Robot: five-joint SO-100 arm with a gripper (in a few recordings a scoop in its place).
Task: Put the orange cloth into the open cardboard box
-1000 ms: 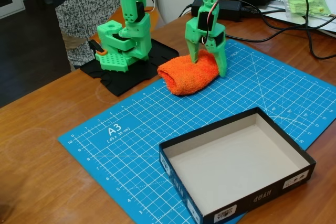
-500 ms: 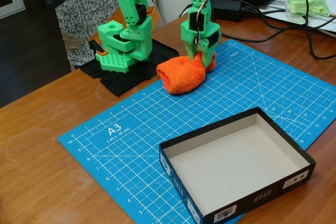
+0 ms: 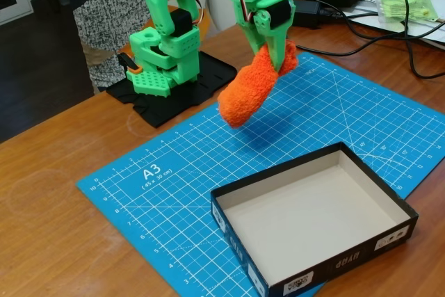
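Note:
The orange cloth (image 3: 251, 89) hangs in the air above the blue mat, drooping down and to the left from its upper end. My green gripper (image 3: 274, 51) is shut on that upper end, its fingers pointing down. The open cardboard box (image 3: 381, 193), black outside and off-white inside, sits on the mat at the lower right, below and to the right of the hanging cloth. Nothing lies inside it.
The blue gridded cutting mat (image 3: 167, 179) covers the middle of the wooden table. The arm's green base (image 3: 163, 60) stands on a black pad at the back left. Black power bricks and cables (image 3: 361, 26) lie at the back right. A person stands behind the table at top left.
The gripper closed on the cloth's right end and lifted it off the mat; the cloth now dangles in the air instead of lying flat.

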